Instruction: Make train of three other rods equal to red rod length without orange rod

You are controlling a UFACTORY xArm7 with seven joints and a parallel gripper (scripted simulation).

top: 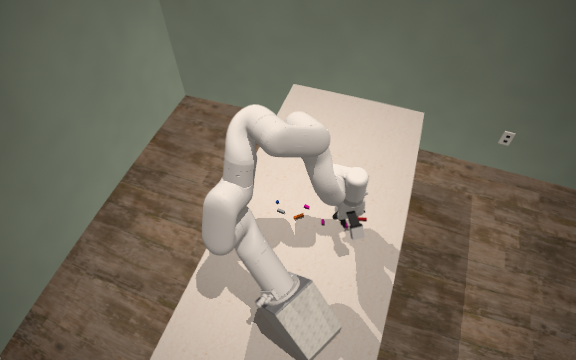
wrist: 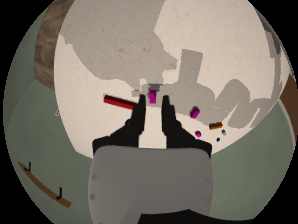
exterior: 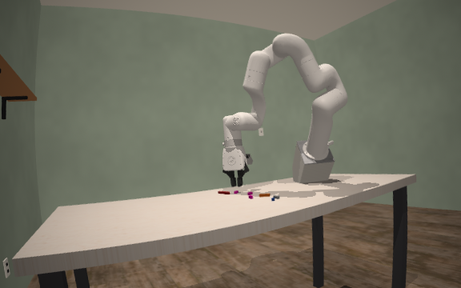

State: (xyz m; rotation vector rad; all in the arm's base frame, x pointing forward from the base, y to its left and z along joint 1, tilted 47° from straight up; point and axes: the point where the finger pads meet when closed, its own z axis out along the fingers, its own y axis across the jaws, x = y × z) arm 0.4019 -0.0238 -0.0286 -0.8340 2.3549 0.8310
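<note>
My gripper [exterior: 237, 185] [wrist: 153, 102] is partly open and empty, above the table over one magenta rod [top: 346, 226] [exterior: 236, 192] [wrist: 153, 97]. The red rod [top: 362, 219] [exterior: 224, 193] [wrist: 119, 102] lies beside it, partly behind a finger in the wrist view. A second magenta rod [top: 323, 222] [exterior: 250, 194] [wrist: 194, 112] lies apart from it, and a third magenta rod [top: 306, 206] [exterior: 250, 197] [wrist: 198, 134] lies farther off. The grey rod [top: 281, 211] [exterior: 276, 196] [wrist: 223, 132] lies near the blue rod [top: 277, 202] [exterior: 273, 199] [wrist: 218, 139]. These rods lie apart.
The orange rod [top: 299, 216] [exterior: 264, 195] [wrist: 215, 126] lies between the grey rod and the magenta rods. The table [top: 358, 120] [exterior: 134, 224] carries the arm's base block [top: 308, 320] [exterior: 314, 172]. Arm shadows fall across the table.
</note>
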